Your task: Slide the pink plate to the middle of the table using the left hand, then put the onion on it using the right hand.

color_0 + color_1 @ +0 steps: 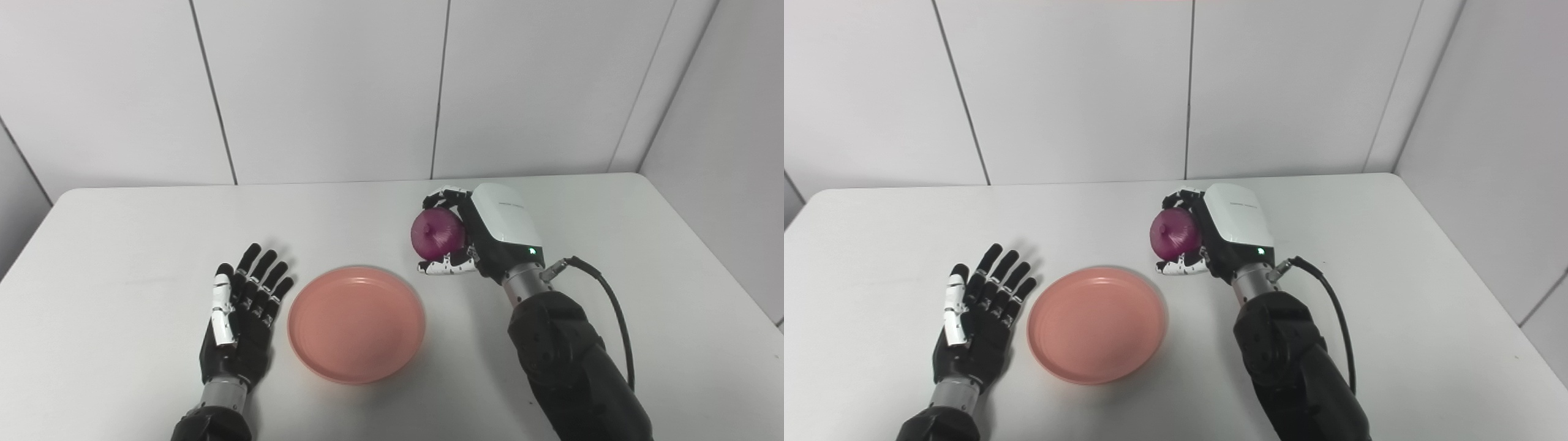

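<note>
The pink plate (pixel 356 323) lies empty near the middle of the white table (pixel 122 233), towards the front. My left hand (pixel 242 315) rests open and flat just left of the plate, a small gap from its rim, holding nothing. My right hand (pixel 484 233) is shut on a purple onion (pixel 436 233) and holds it above the table, behind and to the right of the plate. The same scene shows in the right eye view, with the plate (pixel 1096 324), the onion (pixel 1175 234), my left hand (pixel 979 318) and my right hand (pixel 1225 229).
A black cable (pixel 612 312) loops from my right wrist over the table's right side. White wall panels (pixel 331 86) stand close behind the table's far edge, and a side wall (pixel 723 153) runs along its right edge.
</note>
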